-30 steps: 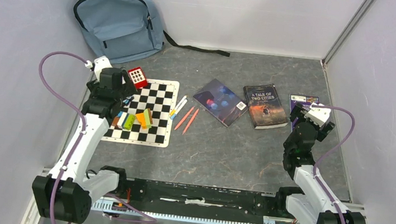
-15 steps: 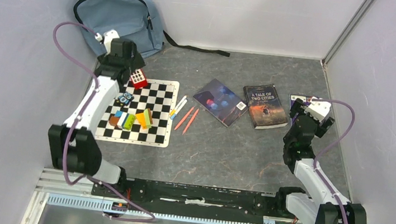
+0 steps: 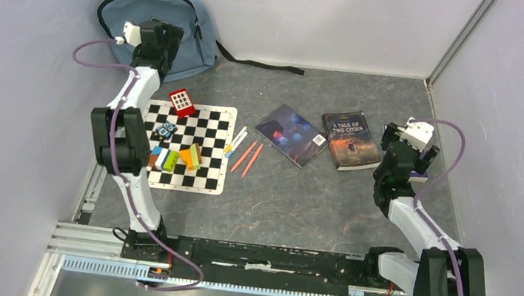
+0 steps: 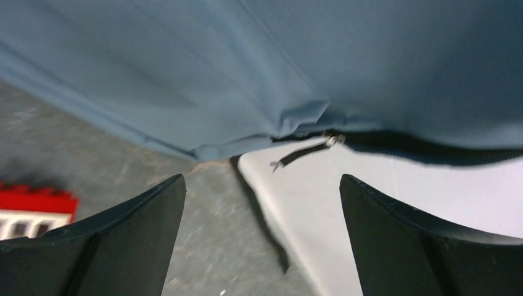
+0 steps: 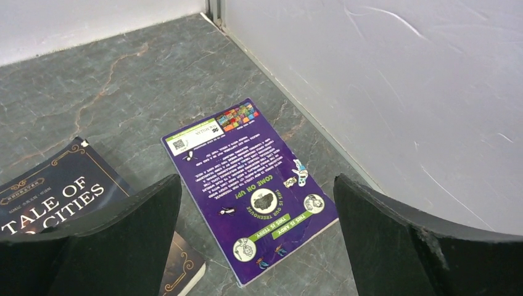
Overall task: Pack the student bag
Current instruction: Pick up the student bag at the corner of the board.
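while the left gripper (image 4: 262,185) hangs spread by the student bag (image 4: 308,55), right gripper (image 5: 257,182) spread above purple booklet (image 5: 247,203)

The student bag (image 4: 308,61) lies just ahead of the left hand (image 4: 262,180). Below the right hand (image 5: 257,183) lies 1 booklet (image 5: 265,163), with a book (image 5: 55,197) to its left and the wall (image 5: 401,92) to its right.

Student bag (image 3: 155,24): dusty blue-grey backpack, dark zippers, leaning in far-left corner, black strap trailing right.
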